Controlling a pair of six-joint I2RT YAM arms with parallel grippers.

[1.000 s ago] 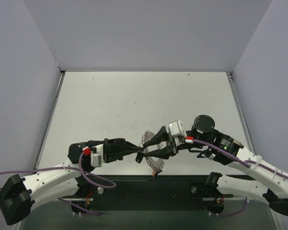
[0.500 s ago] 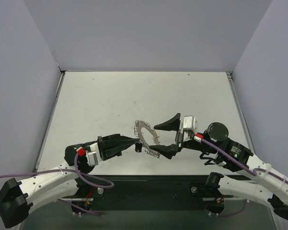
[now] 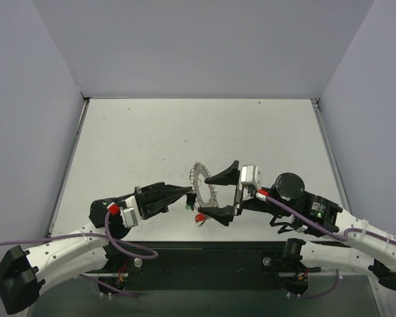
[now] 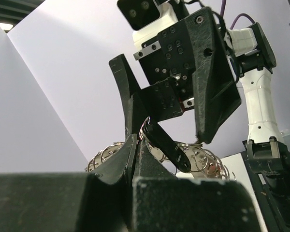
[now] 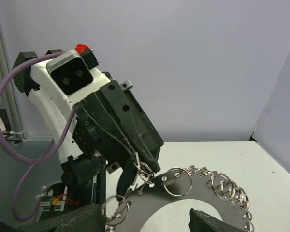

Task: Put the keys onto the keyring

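The keyring (image 3: 201, 183), a flat grey ring with many small wire loops threaded along its rim, is held in the air above the table (image 3: 138, 139), standing roughly on edge between the two arms. The left gripper (image 3: 188, 192) comes at it from the left with its fingers pressed together, pinching the ring's near-left rim. In the right wrist view those black fingertips meet right at the rim, where one small loop sits against them. The right gripper (image 3: 208, 196) faces the ring from the opposite side with its jaws spread wide. One finger's tip lies over the ring's middle opening and the other beyond its near edge, so the ring's near side sits in the gap, and I cannot tell whether either finger touches it. Two of the keys show in the overhead view, both at the ring's near edge: a red key (image 3: 199, 217) just under the right gripper's nearer finger, and a green key (image 3: 188, 205) just below the left gripper's tips.
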